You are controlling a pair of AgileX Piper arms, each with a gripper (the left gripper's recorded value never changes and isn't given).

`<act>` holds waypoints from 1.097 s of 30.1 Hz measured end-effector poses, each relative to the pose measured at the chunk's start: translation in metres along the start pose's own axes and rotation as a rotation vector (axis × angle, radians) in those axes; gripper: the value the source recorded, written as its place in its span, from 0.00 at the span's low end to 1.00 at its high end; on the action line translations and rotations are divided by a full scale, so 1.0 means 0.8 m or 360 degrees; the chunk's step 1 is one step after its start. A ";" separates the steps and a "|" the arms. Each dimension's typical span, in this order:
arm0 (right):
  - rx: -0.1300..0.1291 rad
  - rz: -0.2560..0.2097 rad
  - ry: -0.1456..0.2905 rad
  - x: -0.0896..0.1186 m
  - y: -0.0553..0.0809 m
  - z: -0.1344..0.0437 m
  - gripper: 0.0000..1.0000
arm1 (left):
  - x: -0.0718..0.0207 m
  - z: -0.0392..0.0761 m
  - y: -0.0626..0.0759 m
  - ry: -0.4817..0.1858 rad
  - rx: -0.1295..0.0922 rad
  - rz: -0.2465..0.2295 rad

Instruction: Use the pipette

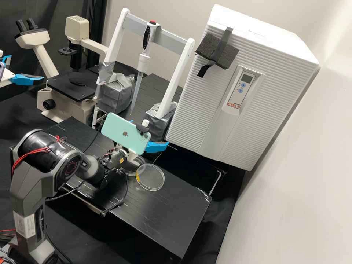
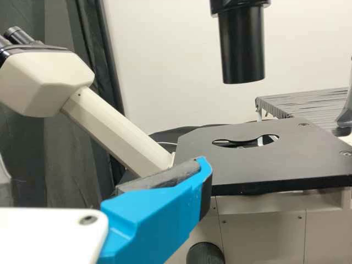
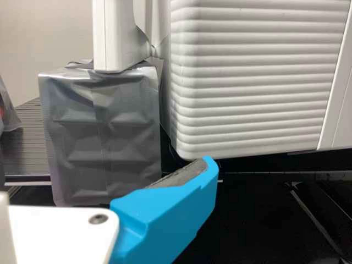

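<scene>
While the pipette (image 1: pixel 146 40) hangs untouched on its stand (image 1: pixel 172 38) in the high view, everything is left to do. In the left wrist view, the left gripper (image 2: pixel 176 179) sits beside the microscope (image 2: pixel 110 129), and I cannot tell how far open it is. In the right wrist view, the right gripper (image 3: pixel 184 179) sits near the taped block (image 3: pixel 99 132), its opening likewise untellable.

The room is bright, with soft light coming from above. The pale wall (image 1: pixel 293 165) on the right glows, and the black bench (image 1: pixel 165 216) stays dark. A soft shadow lies under the big white box (image 1: pixel 227 91). The clear dish (image 1: pixel 150 177) has a small shine on its rim.
</scene>
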 end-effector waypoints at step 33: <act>0.0000 0.0000 0.0000 0.000 0.000 0.000 1.00 | -0.072 0.137 0.052 -0.0751 -0.0051 0.0215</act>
